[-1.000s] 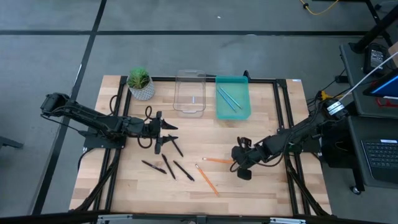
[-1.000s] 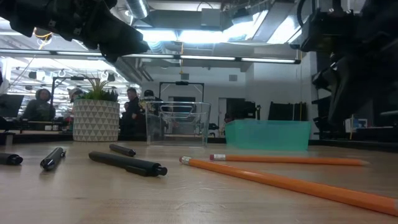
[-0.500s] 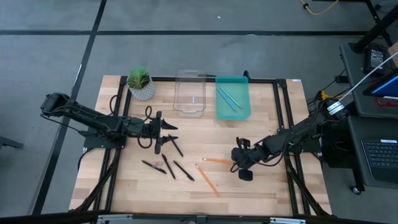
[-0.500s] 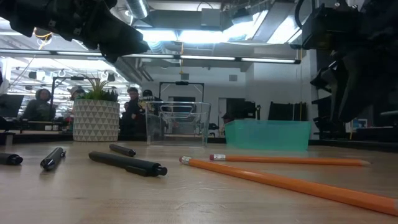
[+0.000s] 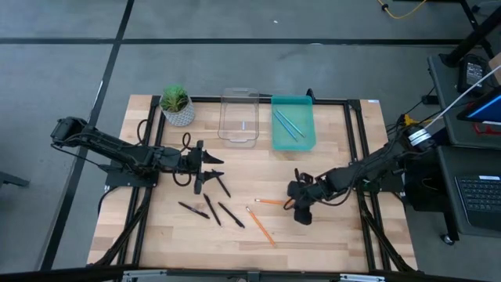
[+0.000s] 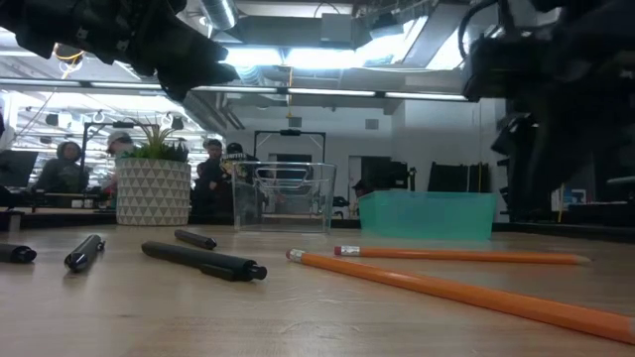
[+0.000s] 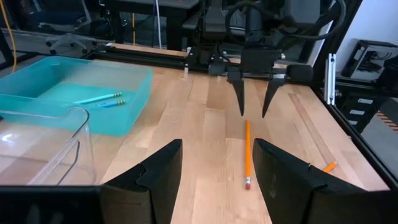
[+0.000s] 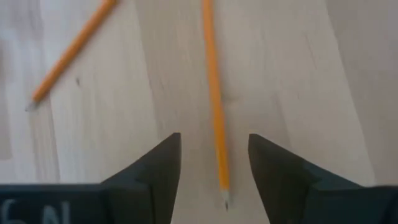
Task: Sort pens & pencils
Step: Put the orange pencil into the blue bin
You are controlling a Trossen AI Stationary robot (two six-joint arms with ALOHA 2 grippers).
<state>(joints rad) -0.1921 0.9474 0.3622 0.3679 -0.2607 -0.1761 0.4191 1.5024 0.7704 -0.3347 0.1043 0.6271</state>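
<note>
**Right gripper spread over an orange pencil**

Fingers of the right gripper stand apart and hold nothing — in its wrist view one orange pencil runs straight into the gap between the two dark fingers, its tip lying between them on the wood, with no contact visible. The left wrist view shows the same from the far side: the right gripper pointing down with its fingers parted, just above the far end of that pencil. A second orange pencil lies nearby on the table, angled away from the first.

The left gripper hovers over the table's left half, its fingers also spread and empty.

Using the teal bin as the landmark: it sits at the back of the table and holds two light blue pencils lying at a slant. A clear bin stands just to its left, touching or nearly so; no contents can be made out in it. A potted plant stands farther left of that.

The orange pencil under the right gripper lies in front of the teal bin, well apart from it. The black pens — four, loosely scattered — lie in front and to the left of the teal bin, near the left gripper.
</note>
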